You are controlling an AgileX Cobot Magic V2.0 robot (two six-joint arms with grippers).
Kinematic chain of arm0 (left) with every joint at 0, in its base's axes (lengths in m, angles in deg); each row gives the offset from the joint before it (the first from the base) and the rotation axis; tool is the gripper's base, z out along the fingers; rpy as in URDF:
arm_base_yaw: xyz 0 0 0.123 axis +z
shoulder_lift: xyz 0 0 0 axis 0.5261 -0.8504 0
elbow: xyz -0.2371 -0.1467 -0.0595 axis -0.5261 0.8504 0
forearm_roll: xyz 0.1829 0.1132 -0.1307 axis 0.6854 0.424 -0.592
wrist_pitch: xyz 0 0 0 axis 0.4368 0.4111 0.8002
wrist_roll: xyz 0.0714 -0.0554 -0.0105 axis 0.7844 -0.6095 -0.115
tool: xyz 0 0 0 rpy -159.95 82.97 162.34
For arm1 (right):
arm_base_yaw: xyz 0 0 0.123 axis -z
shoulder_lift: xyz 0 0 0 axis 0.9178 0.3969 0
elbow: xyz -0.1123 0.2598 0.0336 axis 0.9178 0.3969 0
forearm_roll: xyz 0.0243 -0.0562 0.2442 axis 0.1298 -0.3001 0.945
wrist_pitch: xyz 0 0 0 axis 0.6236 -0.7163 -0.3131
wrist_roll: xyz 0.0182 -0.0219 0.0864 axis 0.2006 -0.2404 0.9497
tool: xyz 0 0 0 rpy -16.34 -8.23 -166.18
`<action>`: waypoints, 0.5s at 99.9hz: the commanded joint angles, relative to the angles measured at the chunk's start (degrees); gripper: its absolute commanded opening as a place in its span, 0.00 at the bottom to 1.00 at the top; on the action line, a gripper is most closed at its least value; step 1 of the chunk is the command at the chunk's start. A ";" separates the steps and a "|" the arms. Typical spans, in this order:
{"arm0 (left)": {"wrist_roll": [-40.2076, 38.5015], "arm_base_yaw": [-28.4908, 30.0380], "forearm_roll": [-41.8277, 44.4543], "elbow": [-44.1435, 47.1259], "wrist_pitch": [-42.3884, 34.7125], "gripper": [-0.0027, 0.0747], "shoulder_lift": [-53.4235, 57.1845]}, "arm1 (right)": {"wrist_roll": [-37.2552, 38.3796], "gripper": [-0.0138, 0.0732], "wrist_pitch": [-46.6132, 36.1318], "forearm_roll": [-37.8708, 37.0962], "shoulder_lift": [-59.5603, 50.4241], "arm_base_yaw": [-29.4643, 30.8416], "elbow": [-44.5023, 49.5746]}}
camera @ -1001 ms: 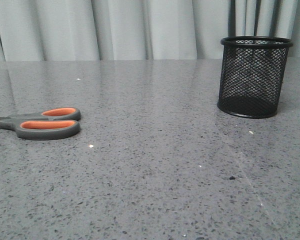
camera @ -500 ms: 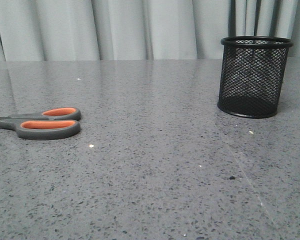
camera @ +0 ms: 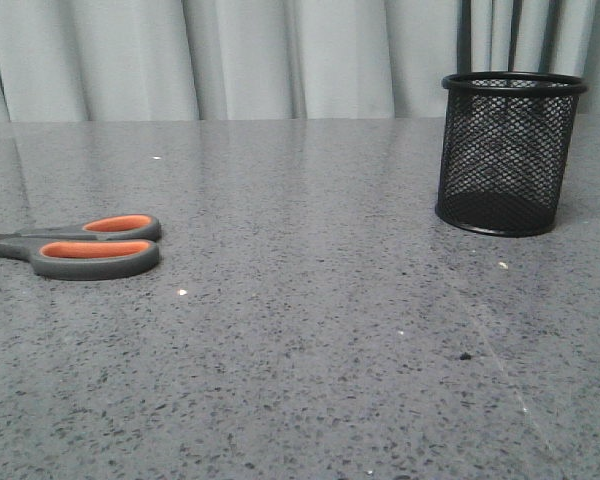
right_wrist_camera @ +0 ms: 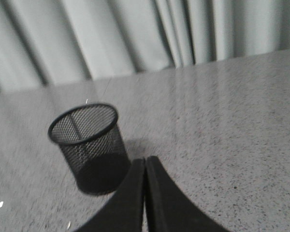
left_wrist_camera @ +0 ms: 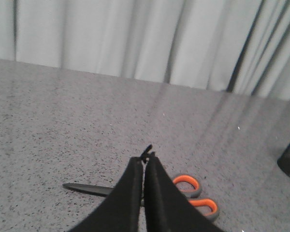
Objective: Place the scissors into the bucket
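The scissors (camera: 90,246) lie flat at the left of the grey table, handles toward the middle, blades cut off by the frame's edge. They also show in the left wrist view (left_wrist_camera: 193,193), closed, partly behind my left gripper (left_wrist_camera: 144,160), which is shut and empty above them. The black mesh bucket (camera: 510,152) stands upright at the back right, empty. It also shows in the right wrist view (right_wrist_camera: 89,145), just beyond and beside my right gripper (right_wrist_camera: 145,159), which is shut and empty. Neither gripper shows in the front view.
The grey speckled table (camera: 310,330) carries a few small white specks. A pale curtain (camera: 280,55) hangs behind its far edge.
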 commanded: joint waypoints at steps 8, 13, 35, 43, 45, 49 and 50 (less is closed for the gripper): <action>9.38 -5.85 -0.04 -8.98 3.21 0.12 -11.37 | -2.81 0.11 4.31 -1.89 6.36 -3.24 -9.01; 12.91 -7.71 -0.04 -11.12 6.03 0.21 -14.79 | -2.81 0.11 7.64 -2.54 7.84 -4.09 -10.95; 22.33 -12.88 4.33 -21.24 14.87 0.52 -29.74 | -2.81 0.48 16.27 -2.94 12.11 -4.86 -16.02; 25.37 -13.08 7.73 -25.62 19.04 0.52 -36.08 | -2.81 0.67 16.16 -2.94 12.09 -4.86 -16.33; 26.58 -13.08 8.20 -26.93 20.41 0.52 -37.63 | -2.81 0.71 16.03 -2.94 12.09 -4.86 -16.33; 29.44 -13.08 9.13 -29.49 22.78 0.52 -40.33 | -2.81 0.75 16.03 -2.94 12.09 -4.86 -16.33; 30.05 -13.08 9.28 -29.92 23.76 0.52 -41.46 | -2.81 0.75 15.89 -2.94 12.09 -4.86 -16.33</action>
